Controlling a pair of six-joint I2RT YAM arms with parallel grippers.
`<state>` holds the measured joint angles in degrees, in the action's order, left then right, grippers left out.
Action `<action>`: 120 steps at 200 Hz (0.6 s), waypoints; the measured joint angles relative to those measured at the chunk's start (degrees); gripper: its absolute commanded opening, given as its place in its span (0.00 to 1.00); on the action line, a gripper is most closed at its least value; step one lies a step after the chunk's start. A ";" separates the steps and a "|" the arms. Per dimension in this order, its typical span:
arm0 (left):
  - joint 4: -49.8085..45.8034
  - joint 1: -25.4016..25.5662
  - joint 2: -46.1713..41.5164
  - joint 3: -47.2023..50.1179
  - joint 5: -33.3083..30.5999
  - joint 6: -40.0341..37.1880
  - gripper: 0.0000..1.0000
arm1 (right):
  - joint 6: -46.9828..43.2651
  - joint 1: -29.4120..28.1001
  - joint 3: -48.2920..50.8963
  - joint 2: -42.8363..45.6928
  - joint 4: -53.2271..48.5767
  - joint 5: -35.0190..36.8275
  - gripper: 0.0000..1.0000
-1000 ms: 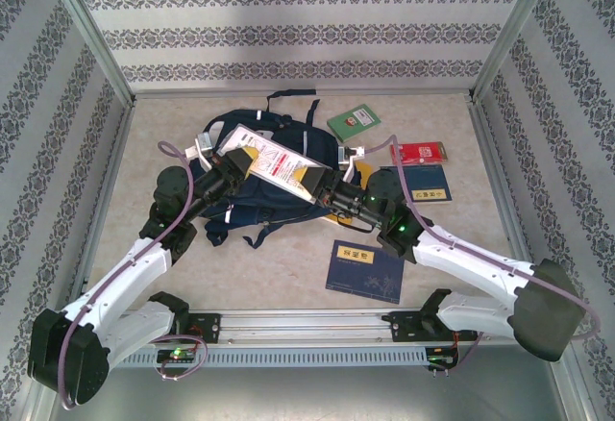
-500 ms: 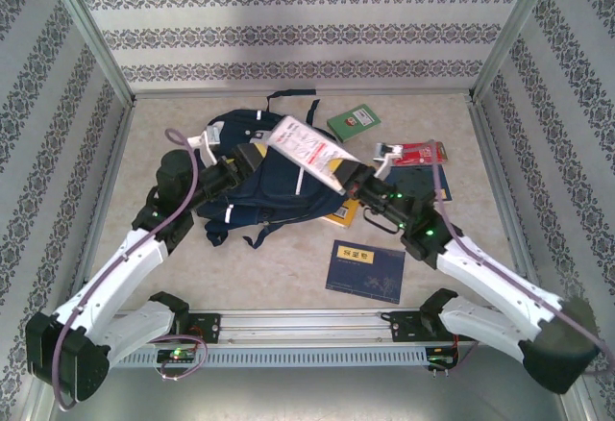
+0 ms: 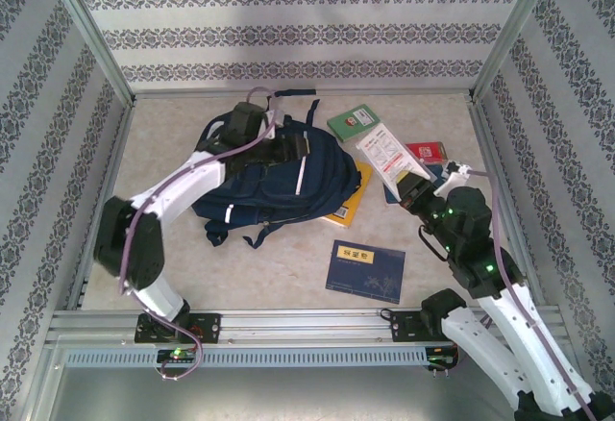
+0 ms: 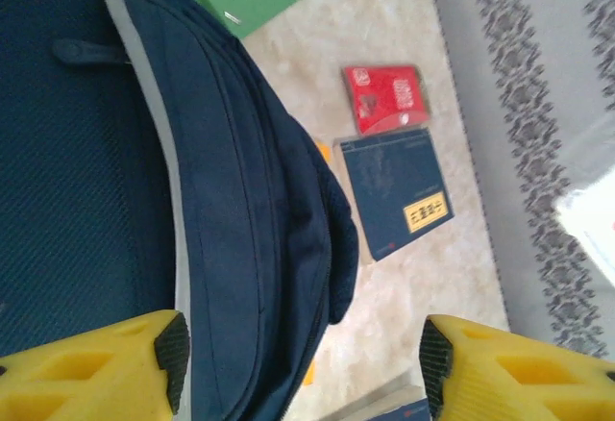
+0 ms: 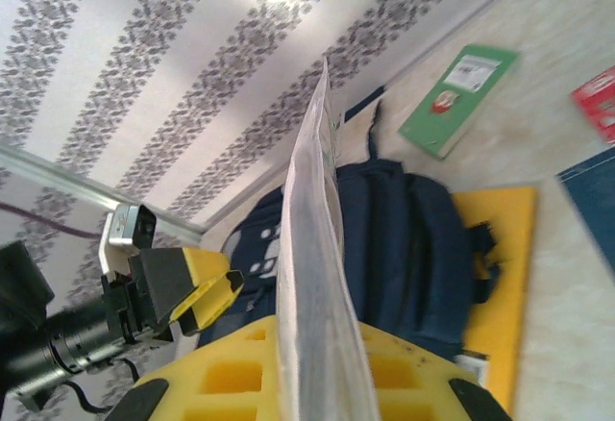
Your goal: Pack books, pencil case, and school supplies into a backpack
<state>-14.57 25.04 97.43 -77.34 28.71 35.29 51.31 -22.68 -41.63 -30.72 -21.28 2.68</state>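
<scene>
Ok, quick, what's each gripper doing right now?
Left gripper: jaws open, holding nothing, over the backpack.
Right gripper: jaws shut on the white packet.

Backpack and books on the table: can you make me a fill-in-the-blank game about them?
1. The right end effector grips a white packet printed in ____.
2. Over the navy backpack, the left end effector has its jaws ____.
3. The booklet nearest the back wall is ____.
4. The orange-yellow book lies partly ____ the backpack.
Missing words: red, open, green, under.
</scene>
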 measured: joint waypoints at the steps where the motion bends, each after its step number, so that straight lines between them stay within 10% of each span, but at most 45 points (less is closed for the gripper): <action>1: -0.15 0.04 0.24 -0.26 -0.04 -0.07 0.64 | -0.07 0.04 0.00 0.13 -0.15 0.07 0.07; 120: -8.61 1.66 17.20 -13.79 -4.81 -3.61 0.57 | -7.23 2.34 -2.69 1.75 -6.75 2.86 0.07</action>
<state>-23.18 26.70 114.63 -91.13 23.90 31.68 44.07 -20.34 -44.31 -28.97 -28.03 5.54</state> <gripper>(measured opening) 0.582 0.124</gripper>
